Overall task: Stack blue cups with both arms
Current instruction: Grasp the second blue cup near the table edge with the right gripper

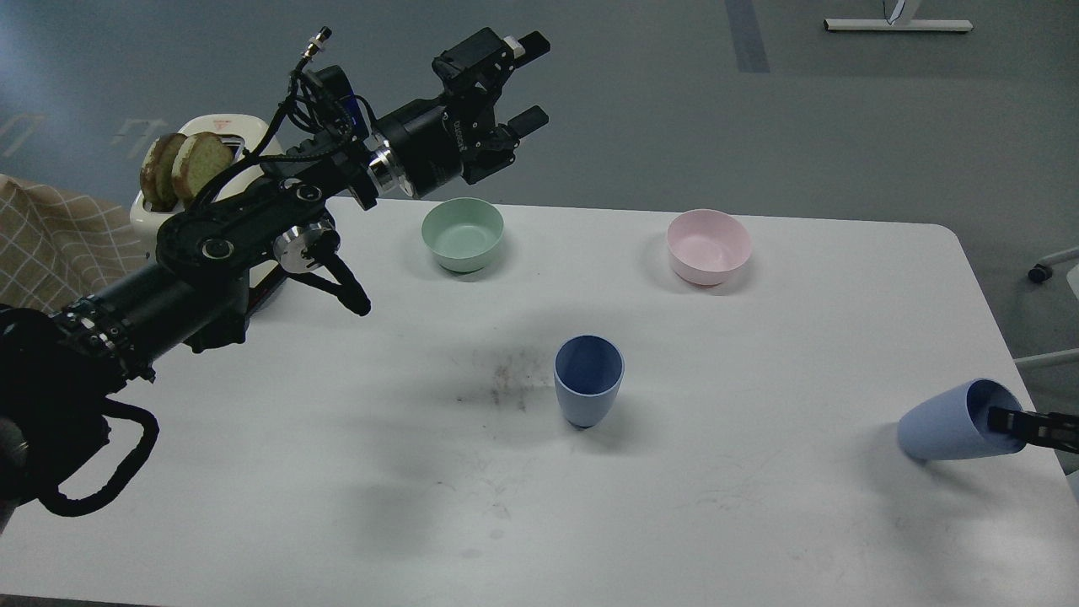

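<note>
The slate blue cup [588,380] stands upright in the middle of the white table [337,472]. The paler blue cup [948,430] is at the right edge, tipped far over with its mouth to the right. My right gripper [1014,420] comes in from the right edge. One black finger shows inside the cup's mouth at the rim; the rest is out of view. It holds the cup tilted. My left gripper [534,78] is open and empty, high over the table's far edge, above and right of the mint-green bowl [462,233].
A pink bowl [708,245] sits at the back right of the table. A white toaster [198,194] with bread slices stands at the back left, partly behind my left arm. A dark smudge [504,384] marks the table left of the slate blue cup.
</note>
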Robot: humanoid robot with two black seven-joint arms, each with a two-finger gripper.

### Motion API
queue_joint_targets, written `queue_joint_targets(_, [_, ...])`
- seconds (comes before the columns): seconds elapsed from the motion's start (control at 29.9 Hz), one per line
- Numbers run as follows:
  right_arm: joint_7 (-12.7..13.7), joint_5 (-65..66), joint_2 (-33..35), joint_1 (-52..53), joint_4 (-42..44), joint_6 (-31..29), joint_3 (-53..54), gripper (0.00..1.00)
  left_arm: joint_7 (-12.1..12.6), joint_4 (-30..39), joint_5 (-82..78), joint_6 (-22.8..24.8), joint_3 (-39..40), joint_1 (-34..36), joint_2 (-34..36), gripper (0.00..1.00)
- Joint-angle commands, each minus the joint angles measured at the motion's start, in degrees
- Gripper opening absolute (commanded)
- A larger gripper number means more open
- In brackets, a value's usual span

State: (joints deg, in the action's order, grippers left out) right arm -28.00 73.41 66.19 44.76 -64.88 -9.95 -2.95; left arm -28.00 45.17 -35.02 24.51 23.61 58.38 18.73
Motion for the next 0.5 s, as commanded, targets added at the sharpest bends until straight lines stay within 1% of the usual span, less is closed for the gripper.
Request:
queue_joint_targets(0.0, [0.0, -0.2, 0.3, 0.1, -0.8, 0.6, 0.6, 0.0, 0.0, 0.0, -0.1, 0.0, 0.0, 0.0, 0.2, 0.98])
queue_joint_targets(0.07, [0.0, -0.4, 0.7, 0.6, -1.9, 0.4, 0.8, 0.0, 0.0, 0.0, -0.1, 0.0, 0.0, 0.0, 0.1, 0.98])
queue_joint_targets(0.13, [0.0, -0.3, 2.8, 1.3, -4.6, -0.2, 1.4, 0.0, 0.0, 0.1, -0.1, 0.0, 0.1, 0.0, 0.0, 0.98])
queue_joint_targets(0.17, [0.0, -0.2, 5.2, 2.4, -6.6, -0.4, 1.8, 0.0, 0.0, 0.1, -0.1, 0.0, 0.4, 0.0, 0.0, 0.98])
queue_joint_targets(0.3, [0.0, 0.2, 9.1, 8.2, -10.8, -2.1, 1.6, 0.0, 0.0, 0.1, -0.1, 0.0, 0.5, 0.1, -0.4, 0.98])
queue_joint_targets(0.37, [0.0, 0.4, 11.0, 10.8, -11.8, -3.1, 1.8, 0.0, 0.0, 0.1, -0.1, 0.0, 0.5, 0.1, -0.8, 0.98])
queue_joint_targets(0.47, [0.0, 0.9, 11.3, 14.6, -12.2, -4.9, 1.8, 0.0, 0.0, 0.1, -0.1, 0.0, 0.5, 0.2, -0.8, 0.98])
